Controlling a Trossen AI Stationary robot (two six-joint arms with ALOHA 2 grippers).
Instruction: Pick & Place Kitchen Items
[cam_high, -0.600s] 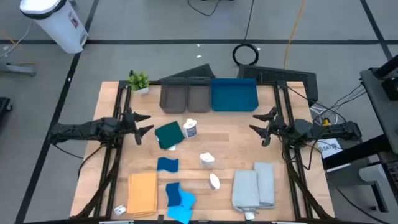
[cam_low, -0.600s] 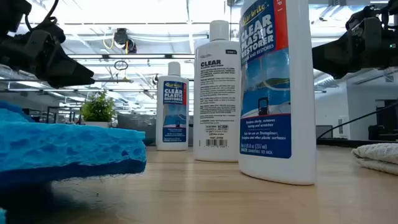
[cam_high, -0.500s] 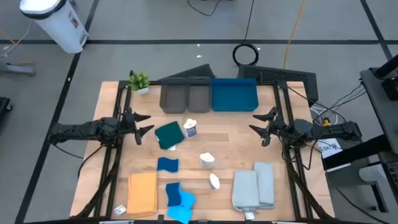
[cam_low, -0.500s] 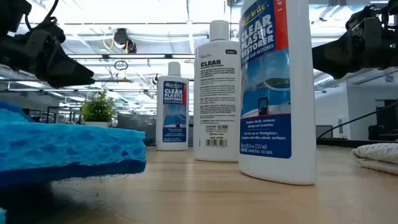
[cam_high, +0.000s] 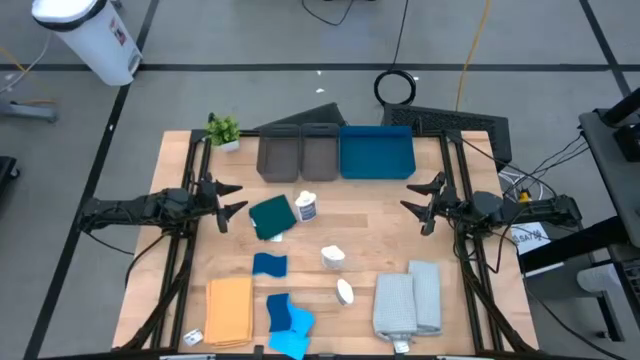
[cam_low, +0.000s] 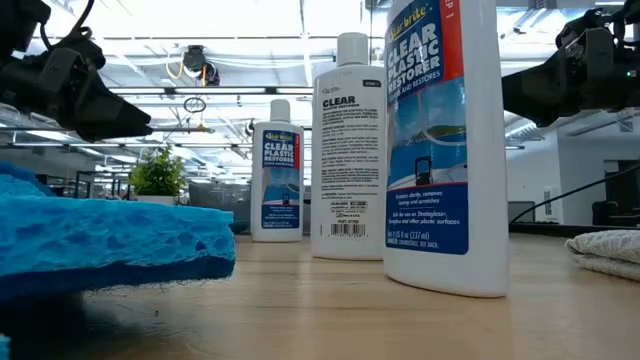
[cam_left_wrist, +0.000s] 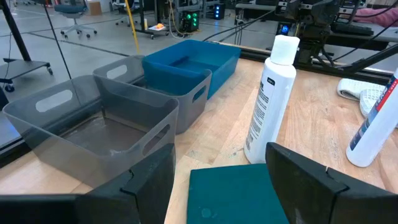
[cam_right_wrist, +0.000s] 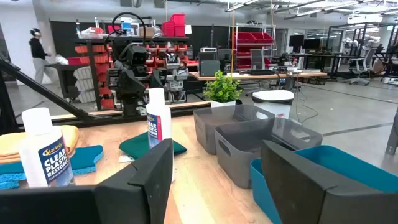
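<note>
Bottles (cam_high: 306, 206) stand upright; orange cloth (cam_high: 229, 309) lies long axis front-to-back.

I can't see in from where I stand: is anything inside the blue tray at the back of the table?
The blue tray looks bare from above, and the left wrist view shows nothing on its floor. The part just behind its near wall is hidden there, so something very small could escape notice.

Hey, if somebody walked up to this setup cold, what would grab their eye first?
Probably the bright blue tray at the table's far edge, beside two grey trays. Then the three white bottles standing mid-table, with the orange cloth and blue sponges at the near edge. The left gripper and right gripper hang open at opposite sides.
</note>
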